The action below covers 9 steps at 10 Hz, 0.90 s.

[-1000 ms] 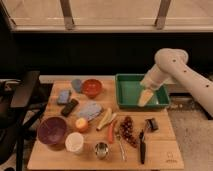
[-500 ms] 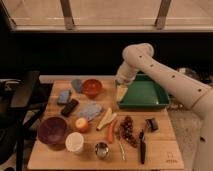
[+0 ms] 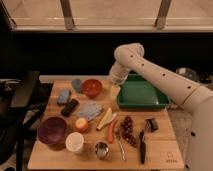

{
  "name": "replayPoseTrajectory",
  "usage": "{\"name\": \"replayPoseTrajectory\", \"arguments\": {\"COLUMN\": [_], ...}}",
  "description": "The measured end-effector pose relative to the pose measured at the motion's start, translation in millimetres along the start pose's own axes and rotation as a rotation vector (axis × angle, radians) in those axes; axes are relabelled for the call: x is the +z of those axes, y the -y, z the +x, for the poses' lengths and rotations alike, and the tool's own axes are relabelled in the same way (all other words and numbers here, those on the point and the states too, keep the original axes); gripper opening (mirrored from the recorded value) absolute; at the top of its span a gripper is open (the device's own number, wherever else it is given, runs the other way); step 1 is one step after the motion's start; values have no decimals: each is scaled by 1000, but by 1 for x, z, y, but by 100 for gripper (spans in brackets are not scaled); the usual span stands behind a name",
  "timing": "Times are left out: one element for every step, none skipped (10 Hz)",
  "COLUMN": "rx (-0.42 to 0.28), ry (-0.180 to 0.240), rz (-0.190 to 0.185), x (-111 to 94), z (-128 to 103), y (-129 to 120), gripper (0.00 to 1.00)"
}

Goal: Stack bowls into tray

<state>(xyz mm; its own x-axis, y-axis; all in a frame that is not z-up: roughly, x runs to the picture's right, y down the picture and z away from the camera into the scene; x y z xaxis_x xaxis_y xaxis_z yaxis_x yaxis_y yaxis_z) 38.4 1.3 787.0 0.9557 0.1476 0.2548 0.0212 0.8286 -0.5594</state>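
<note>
The smaller orange-red bowl [image 3: 92, 87] sits upright at the back of the wooden table. The larger dark purple bowl [image 3: 52, 130] stands at the front left. The green tray [image 3: 144, 94] lies at the back right with nothing in it. My gripper [image 3: 114, 90] hangs off the white arm between the orange-red bowl and the tray's left edge, well above the tabletop. It points downward, looks open, and holds nothing.
A white cup [image 3: 74, 142] and a small steel cup [image 3: 102, 149] stand at the front. Mid-table lie a blue cloth [image 3: 90, 110], an orange fruit [image 3: 81, 124], a banana [image 3: 105, 119], grapes [image 3: 127, 129] and a knife [image 3: 142, 146]. Sponges [image 3: 64, 96] lie at the left, with a chair beyond.
The arm has swung left, from over the tray's right side to its left edge, and the gripper now hangs beside the orange-red bowl. No object has moved.
</note>
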Motion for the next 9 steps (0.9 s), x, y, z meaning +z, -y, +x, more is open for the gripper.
{"name": "replayPoseTrajectory", "arguments": {"rx": [2, 2, 1, -4, -10, -22, -38, -49, -66], "ry": [-1, 0, 1, 13, 33, 49, 69, 81, 96], "rz": [1, 1, 1, 4, 6, 7, 6, 4, -1], "x": [0, 0, 1, 3, 10, 20, 36, 48, 69], "z": [2, 1, 1, -2, -4, -14, -30, -41, -55], "y": [0, 0, 0, 2, 7, 13, 22, 27, 36], "gripper": [80, 80, 80, 80, 80, 80, 80, 80, 80]}}
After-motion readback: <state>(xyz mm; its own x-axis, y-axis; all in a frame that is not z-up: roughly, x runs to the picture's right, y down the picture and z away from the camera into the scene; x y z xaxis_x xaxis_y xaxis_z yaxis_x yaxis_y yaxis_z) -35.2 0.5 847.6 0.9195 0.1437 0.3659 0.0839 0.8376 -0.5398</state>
